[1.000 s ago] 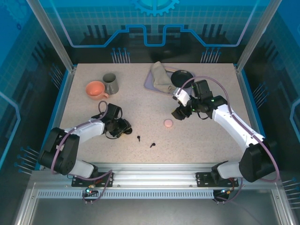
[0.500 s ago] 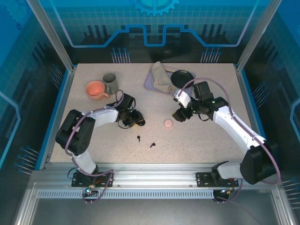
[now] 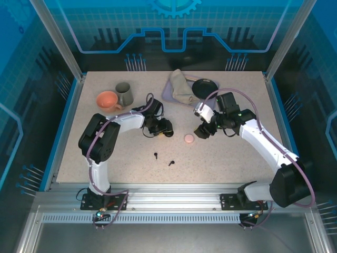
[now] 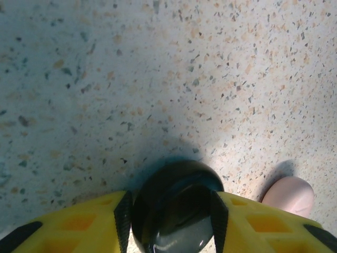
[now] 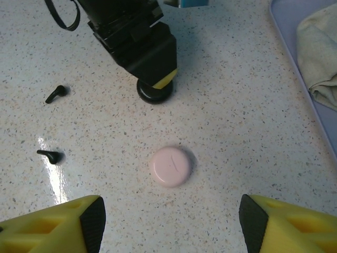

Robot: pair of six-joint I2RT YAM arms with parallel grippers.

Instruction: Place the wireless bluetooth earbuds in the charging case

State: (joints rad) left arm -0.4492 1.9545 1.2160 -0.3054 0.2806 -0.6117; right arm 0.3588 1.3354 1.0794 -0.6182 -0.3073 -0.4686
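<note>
A round black charging case [image 4: 176, 208] sits between the black pads of my left gripper [image 4: 171, 213], which is shut on it low over the table. The right wrist view shows the same black case [image 5: 154, 92] under the left gripper [image 5: 139, 37]. A round pink charging case [image 5: 170, 166] lies closed on the table, just right of the left gripper [image 3: 163, 128]. My right gripper [image 5: 171, 224] hovers open above it with wide room on both sides. Two black earbuds [image 3: 156, 155] [image 3: 171, 163] lie loose nearer the front; they are also in the right wrist view [image 5: 56, 93] [image 5: 51, 155].
An orange cup [image 3: 107, 100] and a grey mug [image 3: 124, 94] stand at the back left. A lilac tray [image 3: 167, 92] holding a crumpled cloth [image 3: 181, 87] and a black round dish [image 3: 204, 87] sit at the back centre, close behind the right gripper [image 3: 201, 130].
My left gripper has swept right and slightly back with the black case, ending close to the pink case. The right arm has barely moved.
</note>
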